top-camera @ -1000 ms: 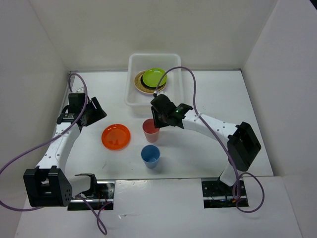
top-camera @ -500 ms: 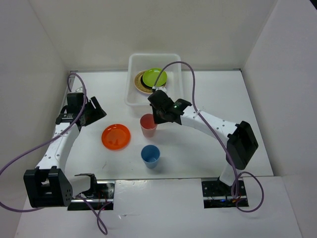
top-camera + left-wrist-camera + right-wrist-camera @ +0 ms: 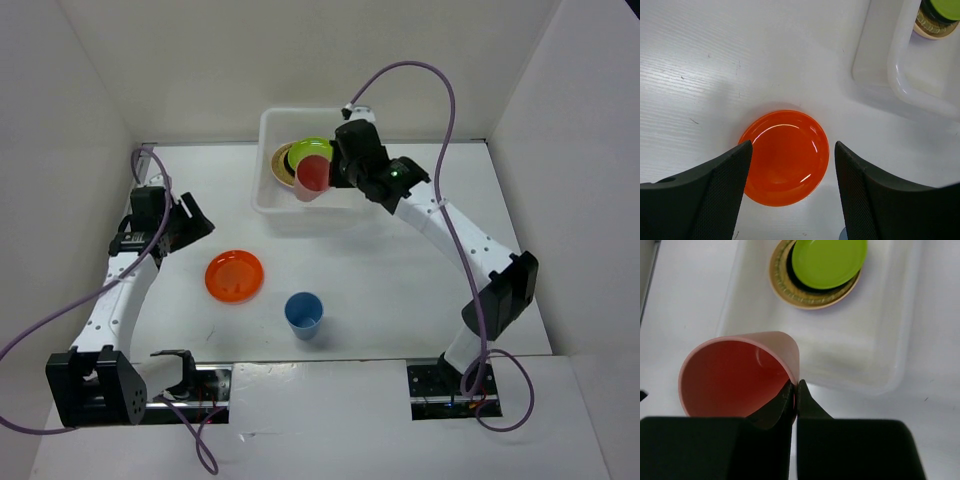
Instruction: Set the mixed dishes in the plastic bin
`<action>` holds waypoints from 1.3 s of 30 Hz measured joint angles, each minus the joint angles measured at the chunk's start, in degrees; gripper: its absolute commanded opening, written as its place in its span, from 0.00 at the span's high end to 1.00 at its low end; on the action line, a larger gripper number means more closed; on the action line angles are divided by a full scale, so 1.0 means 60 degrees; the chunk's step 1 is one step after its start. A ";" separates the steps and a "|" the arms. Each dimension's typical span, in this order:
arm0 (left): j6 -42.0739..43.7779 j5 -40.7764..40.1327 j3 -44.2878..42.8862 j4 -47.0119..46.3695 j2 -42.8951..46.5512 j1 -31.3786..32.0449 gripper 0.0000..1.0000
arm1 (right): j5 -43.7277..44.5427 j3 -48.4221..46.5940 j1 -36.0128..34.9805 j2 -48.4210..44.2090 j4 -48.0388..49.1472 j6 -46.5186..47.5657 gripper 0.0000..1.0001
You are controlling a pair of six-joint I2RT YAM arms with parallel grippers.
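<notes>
My right gripper [image 3: 326, 176] is shut on the rim of the pink cup [image 3: 312, 178] and holds it in the air over the near left part of the white plastic bin [image 3: 268, 200]; the cup [image 3: 737, 377] also shows in the right wrist view. In the bin [image 3: 875, 330] lie a lime green plate [image 3: 311, 153] on a black plate, on a woven bamboo plate [image 3: 785, 287]. An orange plate [image 3: 234, 275] lies on the table at the left. My left gripper [image 3: 792, 172] is open in the air to the back left of the orange plate [image 3: 785, 157]. A blue cup [image 3: 304, 314] stands near the front.
White walls enclose the table on three sides. The bin's rim [image 3: 900, 75] shows at the upper right of the left wrist view. Purple cables loop over both arms.
My right gripper has lifted the pink cup off the table and carried it back over the bin. The left arm has shifted slightly.
</notes>
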State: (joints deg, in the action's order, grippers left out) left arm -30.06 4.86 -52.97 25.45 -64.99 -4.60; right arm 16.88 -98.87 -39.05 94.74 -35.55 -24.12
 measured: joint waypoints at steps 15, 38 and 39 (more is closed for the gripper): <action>0.0025 0.0313 0.0087 -0.0058 0.0295 -0.0215 0.24 | -0.0113 -0.0943 0.1453 0.2641 0.0138 0.0109 1.00; 0.0066 0.0670 0.0146 -0.0109 0.0295 -0.0291 0.22 | 0.0007 -0.0630 0.1792 0.3253 -0.0372 0.0215 0.97; 0.0066 0.0670 0.0153 -0.0106 0.0295 -0.0291 0.22 | 0.0004 -0.0550 0.1807 0.3253 -0.0379 0.0215 0.96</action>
State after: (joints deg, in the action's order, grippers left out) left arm -29.67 8.88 -52.05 24.82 -63.22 -6.35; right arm 16.91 -102.17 -28.21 114.26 -37.82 -22.83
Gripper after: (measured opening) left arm 0.778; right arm 0.029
